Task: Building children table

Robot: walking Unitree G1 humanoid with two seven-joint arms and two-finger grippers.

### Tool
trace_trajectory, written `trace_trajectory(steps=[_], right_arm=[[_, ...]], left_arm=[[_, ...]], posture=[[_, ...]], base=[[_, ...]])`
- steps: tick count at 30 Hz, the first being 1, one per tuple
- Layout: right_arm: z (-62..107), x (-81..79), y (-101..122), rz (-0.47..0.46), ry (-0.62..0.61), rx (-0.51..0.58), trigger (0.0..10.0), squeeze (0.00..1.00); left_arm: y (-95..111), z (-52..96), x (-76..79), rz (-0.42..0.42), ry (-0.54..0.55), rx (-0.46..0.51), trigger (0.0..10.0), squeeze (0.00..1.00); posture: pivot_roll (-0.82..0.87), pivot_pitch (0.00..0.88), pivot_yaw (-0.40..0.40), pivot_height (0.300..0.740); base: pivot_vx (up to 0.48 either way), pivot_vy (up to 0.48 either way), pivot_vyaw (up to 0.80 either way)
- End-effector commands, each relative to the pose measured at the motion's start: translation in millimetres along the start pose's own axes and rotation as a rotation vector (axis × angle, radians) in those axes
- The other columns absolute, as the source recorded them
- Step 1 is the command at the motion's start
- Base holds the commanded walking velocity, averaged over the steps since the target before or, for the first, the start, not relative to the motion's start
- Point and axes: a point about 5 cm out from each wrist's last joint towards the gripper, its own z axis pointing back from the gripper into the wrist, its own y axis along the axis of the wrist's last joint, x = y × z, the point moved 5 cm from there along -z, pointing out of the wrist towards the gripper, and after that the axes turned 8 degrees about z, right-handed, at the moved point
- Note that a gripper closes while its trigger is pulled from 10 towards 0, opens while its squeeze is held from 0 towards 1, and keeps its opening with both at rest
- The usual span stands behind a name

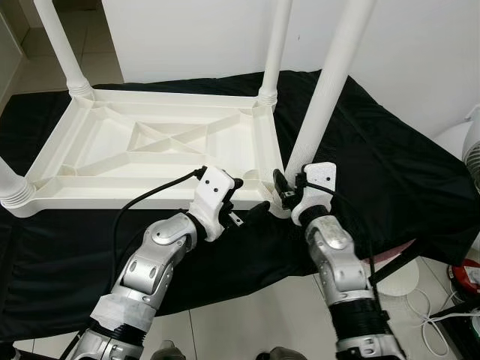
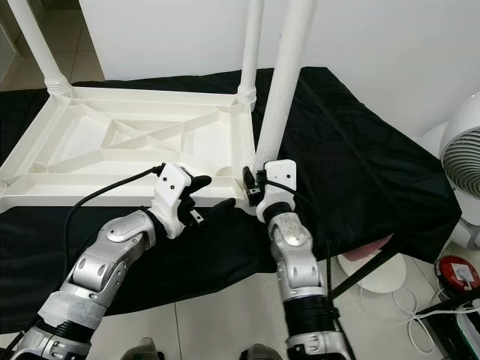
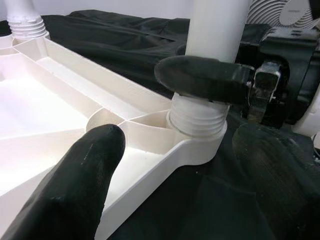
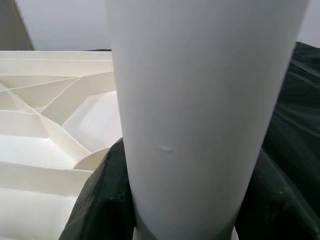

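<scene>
at tabletop (image 1: pixel 142 150) corner, leg (image 1: pixel 326 90) between right fingers (image 3: pixel 200 77)

White wall (image 1: pixel 420 45); pale tiled floor (image 1: pixel 247 330); black-draped table (image 1: pixel 390 172); white fan (image 2: pixel 461 161) beside table, on floor.

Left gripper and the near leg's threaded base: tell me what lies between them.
The tabletop's ribbed corner and a black finger of the right gripper lie between left gripper and threaded base, per the left wrist view.
</scene>
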Motion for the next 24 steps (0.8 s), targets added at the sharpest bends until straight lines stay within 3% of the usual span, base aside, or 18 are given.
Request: trace_trajectory(steps=[1,3,7,8,14,24], right_arm=[[2.0,4.6,-8,-0.010,-0.071,-0.046,10.0,0.00],[2.3,0.1,-4,0.009,-0.084,-0.040,10.0,0.00],[2.5,8.4,-5,0.007,-0.072,-0.036,10.0,0.00],[2.4,10.9,-4,0.030,-0.070,-0.032,10.0,1.00],[2.5,17.9,0,0.050,0.004,0.000,10.0,1.00],[7.9,23.0,-2,0.074,0.224,0.009,10.0,1.00]], left_arm=[[2,-1.0,-7.4,-0.013,0.055,0.012,10.0,0.00],[3,0.0,-8.4,-0.011,0.054,0.021,10.0,0.00],[6,0.9,-9.6,-0.014,0.058,0.036,10.0,0.00],[7,0.7,-10.0,-0.022,0.062,0.040,10.0,0.00],[14,2.5,-10.5,-0.021,0.064,0.064,10.0,0.00],[7,12.6,7.6,-0.004,-0.059,0.045,10.0,0.00]], posture=[[0.00,0.000,-0.029,0.740],[0.00,0.000,-0.032,0.740],[0.01,0.000,-0.037,0.740],[0.01,0.000,-0.038,0.740],[0.03,0.000,-0.034,0.740],[0.03,0.000,-0.025,0.740]], base=[[0.000,0.000,0.00],[0.000,0.000,0.00],[0.000,0.000,0.00],[0.000,0.000,0.00],[0.000,0.000,0.00],[0.000,0.000,0.00]])
